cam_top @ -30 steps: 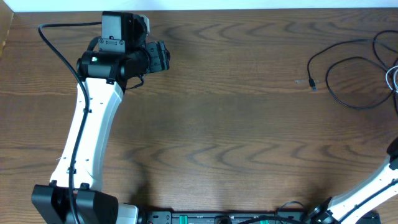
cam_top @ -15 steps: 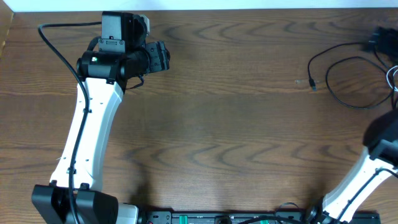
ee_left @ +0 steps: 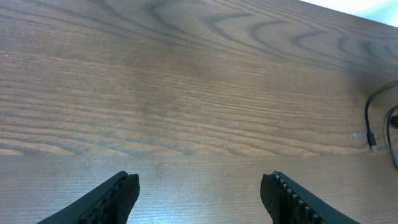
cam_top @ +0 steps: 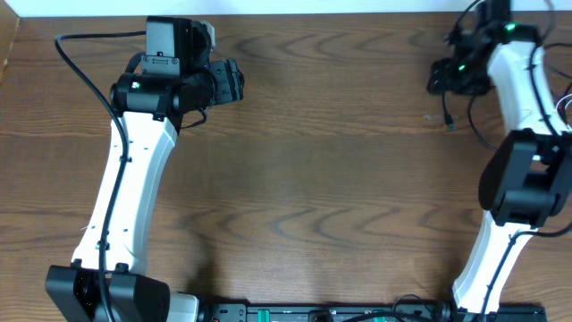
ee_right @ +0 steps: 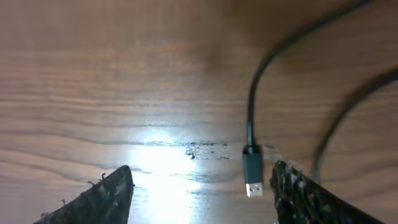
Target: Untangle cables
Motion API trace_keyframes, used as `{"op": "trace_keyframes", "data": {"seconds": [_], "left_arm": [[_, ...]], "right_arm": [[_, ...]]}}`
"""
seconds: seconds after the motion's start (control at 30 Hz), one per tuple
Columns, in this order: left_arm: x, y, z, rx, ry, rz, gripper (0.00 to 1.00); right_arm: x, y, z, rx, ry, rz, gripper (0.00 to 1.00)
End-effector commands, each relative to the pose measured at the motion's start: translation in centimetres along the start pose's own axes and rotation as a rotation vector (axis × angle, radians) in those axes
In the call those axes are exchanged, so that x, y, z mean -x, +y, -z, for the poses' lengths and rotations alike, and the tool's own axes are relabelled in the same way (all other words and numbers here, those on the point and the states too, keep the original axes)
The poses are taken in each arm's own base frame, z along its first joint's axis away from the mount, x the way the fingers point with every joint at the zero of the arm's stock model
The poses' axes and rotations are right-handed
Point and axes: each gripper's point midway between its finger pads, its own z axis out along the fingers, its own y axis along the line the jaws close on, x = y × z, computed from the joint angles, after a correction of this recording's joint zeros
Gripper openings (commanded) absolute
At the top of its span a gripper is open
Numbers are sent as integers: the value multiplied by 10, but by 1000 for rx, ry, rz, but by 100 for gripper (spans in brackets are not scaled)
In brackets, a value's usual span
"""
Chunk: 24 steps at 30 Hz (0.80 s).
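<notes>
A black cable (cam_top: 474, 125) lies at the table's right, its plug end (cam_top: 449, 122) pointing to the near edge. A white cable (cam_top: 563, 105) shows at the right edge. My right arm covers most of the loops. My right gripper (cam_top: 440, 76) hovers just above and left of the plug. In the right wrist view the gripper (ee_right: 202, 169) is open and empty, with the black cable's USB plug (ee_right: 252, 174) lying on the wood close to the right finger and a second black strand (ee_right: 348, 118) beside it. My left gripper (cam_top: 237, 82) is open and empty at the upper left (ee_left: 199, 182), far from the cables.
The wooden table (cam_top: 313, 179) ends at its far edge along the top of the overhead view, close to both grippers. The left wrist view shows the black plug (ee_left: 372, 144) far off at its right. The arm bases stand at the near edge.
My right arm has swung from the lower right edge up to the top right, and now lies over the cable loops with its gripper by the black plug. The left arm has not moved.
</notes>
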Motion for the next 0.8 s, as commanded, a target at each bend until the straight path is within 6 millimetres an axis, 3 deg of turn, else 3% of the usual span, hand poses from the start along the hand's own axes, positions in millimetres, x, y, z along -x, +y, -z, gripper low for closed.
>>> {"op": "trace_keyframes", "data": {"seconds": [0.0, 0.37, 0.77], "left_arm": [[4, 1, 3, 7, -14, 9, 69], [4, 1, 4, 7, -14, 9, 69], [3, 1, 4, 8, -10, 9, 69]], "right_arm": [[-5, -11, -15, -104, -4, 12, 66], [-28, -17, -48, -106, 29, 5, 55], [-43, -38, -71, -169, 21, -49, 54]]}}
